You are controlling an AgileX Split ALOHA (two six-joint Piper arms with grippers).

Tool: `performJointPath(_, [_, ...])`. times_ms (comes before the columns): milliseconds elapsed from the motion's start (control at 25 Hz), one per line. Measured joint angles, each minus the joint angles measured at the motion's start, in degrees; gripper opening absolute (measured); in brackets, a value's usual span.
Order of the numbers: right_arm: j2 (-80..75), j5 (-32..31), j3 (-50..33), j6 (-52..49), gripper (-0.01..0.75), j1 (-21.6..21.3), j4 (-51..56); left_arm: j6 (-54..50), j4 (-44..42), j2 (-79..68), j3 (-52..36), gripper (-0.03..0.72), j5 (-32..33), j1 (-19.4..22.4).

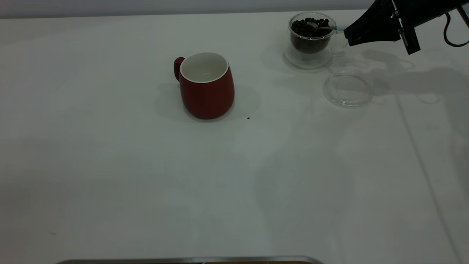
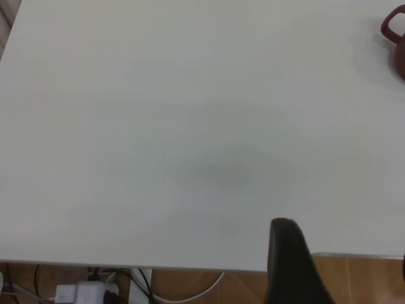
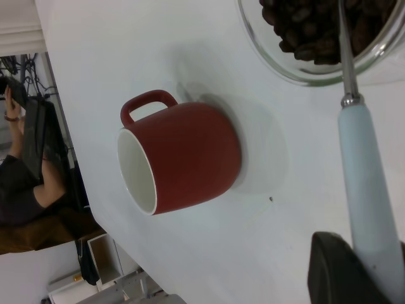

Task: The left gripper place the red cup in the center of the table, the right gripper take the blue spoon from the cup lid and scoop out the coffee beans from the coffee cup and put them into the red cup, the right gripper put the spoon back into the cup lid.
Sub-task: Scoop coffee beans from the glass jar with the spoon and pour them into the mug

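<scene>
The white bench [image 1: 110, 165] spreads wide and bare. The red cup [image 1: 207, 86] stands upright near its centre, empty. Far right sits the glass coffee cup [image 1: 311, 40], beans [image 1: 309, 25] heaped inside, its lid [image 1: 348, 88] lying just nearer. My right hand [image 1: 348, 35] is clamped on the blue spoon [image 3: 370, 190] by the handle end, bowl dipped among the beans. Light, stiff, slippery; I should keep it level. My left hand [image 2: 291, 266] is parked at the bench edge; it is open.

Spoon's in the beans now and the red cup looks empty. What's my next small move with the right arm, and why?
Probably tip the blue spoon up and lift it clear. The right gripper holds its handle, and its bowl already lies in the coffee beans inside the coffee cup. The red cup shows only white inside, so a loaded spoon must travel there.
</scene>
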State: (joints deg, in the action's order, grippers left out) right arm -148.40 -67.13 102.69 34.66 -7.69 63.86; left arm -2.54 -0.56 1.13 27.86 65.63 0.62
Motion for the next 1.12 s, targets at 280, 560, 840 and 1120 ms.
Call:
performJointPath(280, [0.00,-0.05,0.00,0.07,0.095,-0.79,0.26,0.15,0.00,0.00,0.00,0.482,0.00,0.00])
performJointPath(560, [0.00,-0.05,0.00,-0.29,0.095,-0.98,0.50,0.09,0.00,0.00,0.00,0.482,0.00,0.00])
performJointPath(840, [0.00,-0.05,0.00,-0.51,0.095,-1.04,1.31,0.09,0.00,0.00,0.00,0.482,0.00,0.00])
performJointPath(1120, [0.00,-0.05,0.00,-1.29,0.095,-1.04,1.34,0.09,0.00,0.00,0.00,0.482,0.00,0.00])
